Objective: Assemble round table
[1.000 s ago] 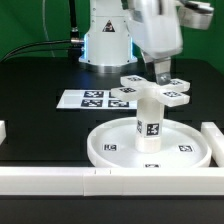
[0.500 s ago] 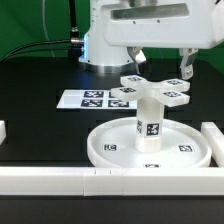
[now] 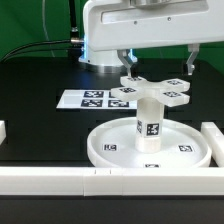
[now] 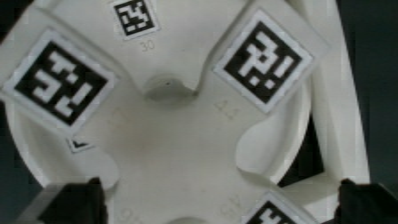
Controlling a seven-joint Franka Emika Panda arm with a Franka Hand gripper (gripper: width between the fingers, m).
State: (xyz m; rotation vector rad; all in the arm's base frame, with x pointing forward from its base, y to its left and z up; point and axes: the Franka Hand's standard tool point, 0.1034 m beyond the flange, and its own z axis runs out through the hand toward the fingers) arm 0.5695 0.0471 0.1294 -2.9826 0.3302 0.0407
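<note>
Three white tagged parts stand stacked on the black worktop (image 3: 40, 125): a large rimmed disc (image 3: 150, 150) at the base, a short thick cylinder (image 3: 149, 122) upright on its centre, and a small cross-shaped piece (image 3: 150, 90) lying across the cylinder's top. Above the stack, the end effector (image 3: 157, 62) is spread wide, one finger (image 3: 127, 61) hanging over the cross's arm on the exterior view's left and the other clear of it on the exterior view's right; neither appears to touch the part. From the wrist view, the cross-shaped piece (image 4: 178, 110) fills the picture, its black-and-white square tags plain on the arms, with two dark fingertips (image 4: 79, 198) at its edge. Behind the stack lies the marker board (image 3: 85, 99), and long white bars (image 3: 60, 180) frame the near side of the worktop.
</note>
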